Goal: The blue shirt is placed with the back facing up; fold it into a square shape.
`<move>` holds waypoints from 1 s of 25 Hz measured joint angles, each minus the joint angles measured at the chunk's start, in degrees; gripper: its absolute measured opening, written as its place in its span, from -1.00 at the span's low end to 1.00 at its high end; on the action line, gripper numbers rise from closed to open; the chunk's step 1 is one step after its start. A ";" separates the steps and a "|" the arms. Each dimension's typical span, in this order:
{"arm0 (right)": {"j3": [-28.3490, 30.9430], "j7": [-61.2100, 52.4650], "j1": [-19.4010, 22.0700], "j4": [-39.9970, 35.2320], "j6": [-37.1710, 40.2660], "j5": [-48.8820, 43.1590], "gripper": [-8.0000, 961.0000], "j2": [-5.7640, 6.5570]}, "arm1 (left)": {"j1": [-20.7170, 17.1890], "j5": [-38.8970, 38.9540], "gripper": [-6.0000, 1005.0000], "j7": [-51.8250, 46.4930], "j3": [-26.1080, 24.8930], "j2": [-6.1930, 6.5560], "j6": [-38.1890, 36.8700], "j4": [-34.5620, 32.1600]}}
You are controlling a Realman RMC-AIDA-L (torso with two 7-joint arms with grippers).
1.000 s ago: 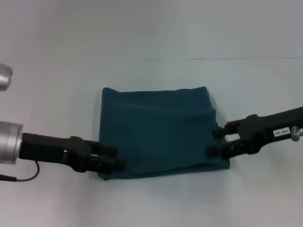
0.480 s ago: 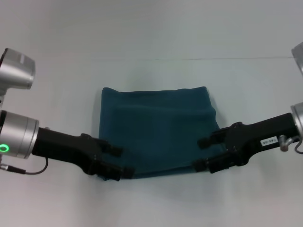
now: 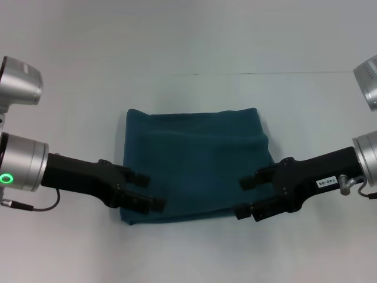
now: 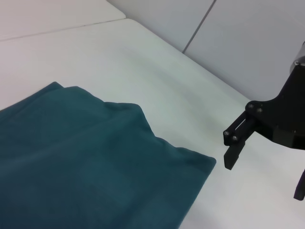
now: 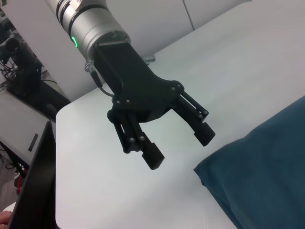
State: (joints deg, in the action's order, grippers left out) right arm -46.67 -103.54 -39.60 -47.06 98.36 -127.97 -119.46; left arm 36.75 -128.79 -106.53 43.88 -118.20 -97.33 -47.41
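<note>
1. One white table (image 3: 194, 41) is carrying everything.
2. One blue shirt (image 3: 197, 156), folded into a rough square, is lying between the two grippers; its lower layers are hidden.
3. The left gripper (image 3: 152, 190) and right gripper (image 3: 242, 197) are hovering over its near corners, fingers spread, gripping nothing.

place: lab — bare white table (image 3: 194, 41) | plain partition walls (image 4: 248, 33) | equipment rack (image 5: 24, 67)
</note>
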 joint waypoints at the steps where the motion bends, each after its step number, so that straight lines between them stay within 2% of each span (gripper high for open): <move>1: 0.00 -0.01 0.06 0.01 -0.03 0.00 0.79 0.02 | -0.10 0.01 0.76 0.06 -0.01 0.03 -0.18 0.01; 8: 0.33 -0.21 0.27 0.14 -0.54 0.00 0.79 -0.02 | -0.44 0.15 0.76 1.78 -0.07 0.05 -2.65 0.23; 15: 0.28 -0.05 0.31 0.32 -0.83 0.00 0.79 -0.16 | -0.70 1.41 0.76 6.00 -0.12 -0.95 -2.38 0.37; 25: 0.74 -0.11 0.18 1.59 -1.23 0.27 0.79 -0.04 | -0.73 1.52 0.76 5.64 -0.18 -0.95 -1.53 0.48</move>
